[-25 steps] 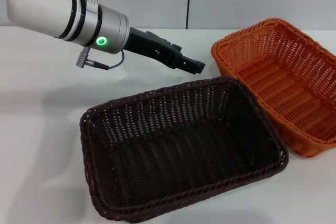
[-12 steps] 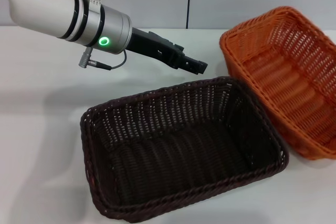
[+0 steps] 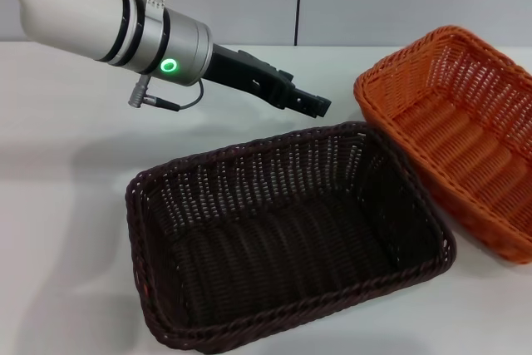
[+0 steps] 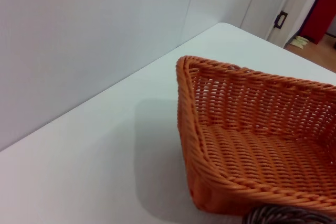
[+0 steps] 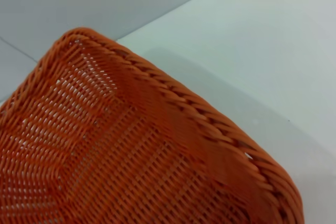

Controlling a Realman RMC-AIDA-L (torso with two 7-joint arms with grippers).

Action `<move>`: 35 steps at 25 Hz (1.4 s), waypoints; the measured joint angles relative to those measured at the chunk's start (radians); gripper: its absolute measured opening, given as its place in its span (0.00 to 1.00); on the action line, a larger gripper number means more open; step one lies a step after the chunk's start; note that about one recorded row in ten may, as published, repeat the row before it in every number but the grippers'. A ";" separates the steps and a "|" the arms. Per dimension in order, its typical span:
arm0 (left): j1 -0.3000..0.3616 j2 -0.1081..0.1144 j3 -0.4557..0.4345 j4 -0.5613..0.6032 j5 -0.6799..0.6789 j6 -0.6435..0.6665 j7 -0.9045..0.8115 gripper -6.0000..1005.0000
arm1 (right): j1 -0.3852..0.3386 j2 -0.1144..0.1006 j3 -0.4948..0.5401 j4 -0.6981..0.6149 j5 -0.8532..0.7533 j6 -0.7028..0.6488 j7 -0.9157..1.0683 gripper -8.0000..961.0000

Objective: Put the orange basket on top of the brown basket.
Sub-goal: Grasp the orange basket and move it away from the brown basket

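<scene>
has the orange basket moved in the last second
Yes. In the head view the orange basket has shifted toward the robot's right, away from the brown basket, which stays put, so less of its right end shows.

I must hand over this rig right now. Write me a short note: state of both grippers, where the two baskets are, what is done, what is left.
Left gripper: above the table, behind the brown basket's far rim, holding nothing.
Right gripper: not visible in the head view; its wrist camera looks closely into the orange basket.
Brown basket: on the table in front, empty.
Orange basket: right of the brown one, tilted, near edge behind the brown rim.
Done: nothing stacked yet.
Left: put the orange basket on top of the brown basket.
</scene>
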 joint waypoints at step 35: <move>0.013 -0.002 0.004 0.012 -0.062 0.093 -0.001 0.86 | -0.094 -0.005 0.072 -0.015 0.328 0.033 -0.172 0.42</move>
